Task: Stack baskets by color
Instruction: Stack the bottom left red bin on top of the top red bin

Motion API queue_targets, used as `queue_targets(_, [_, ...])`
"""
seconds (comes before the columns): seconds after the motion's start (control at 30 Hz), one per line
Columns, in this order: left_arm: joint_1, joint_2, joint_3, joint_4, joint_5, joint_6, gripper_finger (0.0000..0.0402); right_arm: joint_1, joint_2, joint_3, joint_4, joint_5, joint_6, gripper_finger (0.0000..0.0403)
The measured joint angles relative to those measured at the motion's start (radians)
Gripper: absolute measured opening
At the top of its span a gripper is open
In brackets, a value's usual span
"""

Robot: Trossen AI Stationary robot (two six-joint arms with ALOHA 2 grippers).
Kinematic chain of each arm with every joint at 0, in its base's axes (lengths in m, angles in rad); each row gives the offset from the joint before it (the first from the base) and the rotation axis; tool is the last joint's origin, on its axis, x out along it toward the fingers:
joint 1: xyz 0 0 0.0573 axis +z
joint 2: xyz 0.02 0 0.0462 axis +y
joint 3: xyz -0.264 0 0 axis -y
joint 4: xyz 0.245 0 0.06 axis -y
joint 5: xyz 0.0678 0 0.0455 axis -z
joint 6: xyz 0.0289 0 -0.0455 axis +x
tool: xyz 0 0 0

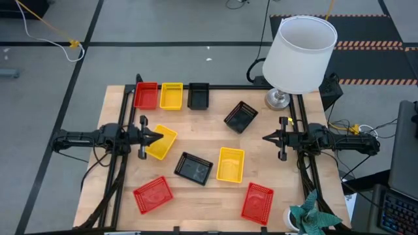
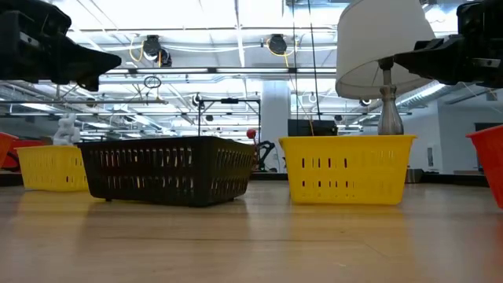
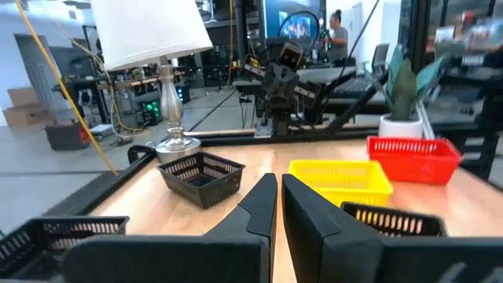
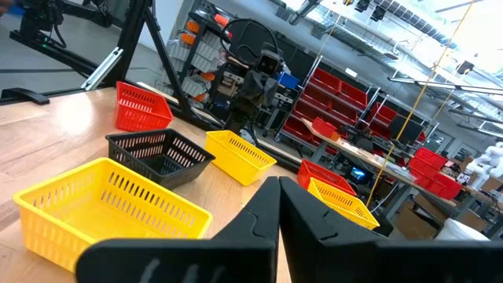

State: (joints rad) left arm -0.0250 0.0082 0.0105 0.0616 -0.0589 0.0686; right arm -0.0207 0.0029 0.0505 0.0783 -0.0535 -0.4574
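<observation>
No writing or brand is readable on anything you can see here.

Your left gripper [image 1: 157,136] hovers at the table's left side, fingers pinched nearly together with only a thin slit, holding nothing. Its tips sit over the middle of a tilted yellow basket [image 1: 162,143].

Your right gripper [image 1: 266,138] hangs at the right side, fingers fully closed and empty, well apart from every basket; the nearest is the angled black basket [image 1: 240,117], toward the far side.

At the far edge, a red basket [image 1: 146,95], a yellow one [image 1: 172,95] and a black one [image 1: 198,95] sit in a row, side by side.

Mid-table: third black basket [image 1: 194,168] beside the third yellow basket [image 1: 230,164]. Near edge: two red baskets [image 1: 153,194] [image 1: 258,202], well apart.

All are rectangular plastic with slotted mesh walls, on a pale wooden table [image 1: 202,202]. A white lampshade [image 1: 300,53] stands at the far right corner.
</observation>
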Motion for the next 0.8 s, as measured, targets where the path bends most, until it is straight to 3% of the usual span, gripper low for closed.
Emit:
queue_targets(0.1, [0.0,0.0,0.0,0.001,0.003,-0.077,0.0026,0.0,0.0,0.0,0.0,0.0,0.0,0.0])
queue_targets(0.53, [-0.053,0.005,0.013,0.013,0.035,-0.159,0.0003,0.0,0.0,0.0,0.0,0.0,0.0,0.0])
queue_targets(0.8, [-0.074,0.063,0.178,-0.027,0.035,-0.13,0.0002,0.0,0.0,0.0,0.005,0.0,0.0,0.0])
